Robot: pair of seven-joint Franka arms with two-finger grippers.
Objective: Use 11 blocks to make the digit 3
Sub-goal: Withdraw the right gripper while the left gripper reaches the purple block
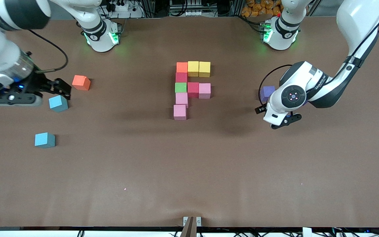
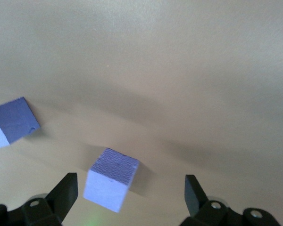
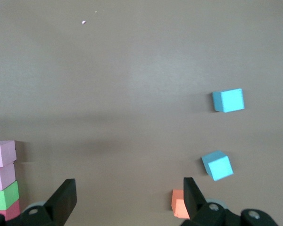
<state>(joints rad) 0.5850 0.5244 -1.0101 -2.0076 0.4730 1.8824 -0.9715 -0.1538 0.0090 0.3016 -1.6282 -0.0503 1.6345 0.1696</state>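
Front view: both claws wide open and empty, nine blocks joined

Left wrist view shows the left claw [image 2: 127,190] spread to its full width with nothing between its fingers [image 2: 66,190]. It hangs over the surface [image 1: 189,164] at the left arm's end, above a purple block [image 2: 111,179] that sits tilted between the two fingers without touching either. A second purple block [image 1: 267,93] lies close beside it, partly hidden under the arm's wrist in the front view.

The right claw [image 1: 59,88] is likewise fully open and holds nothing. It hovers at the right arm's end of the surface, over the gap between a loose orange block [image 1: 81,82] and a light-blue cube [image 1: 58,103]. Another light-blue cube [image 1: 44,140] lies nearer to the front camera, apart from the rest.

Mid-surface, the unfinished digit 3 [image 1: 189,89] is nine touching blocks. Its farthest bar is an orange block [image 1: 182,67] and two yellow blocks [image 1: 198,68]. A column runs from the orange one toward the camera: a red block [image 1: 181,77], a green block [image 1: 180,87], a pink block [image 1: 181,98] and a last pink block [image 1: 179,112], which sits slightly askew. The middle bar branches from the green block: a second red block [image 1: 193,89], then a third pink block [image 1: 204,91]. The nearest bar has only its one pink block
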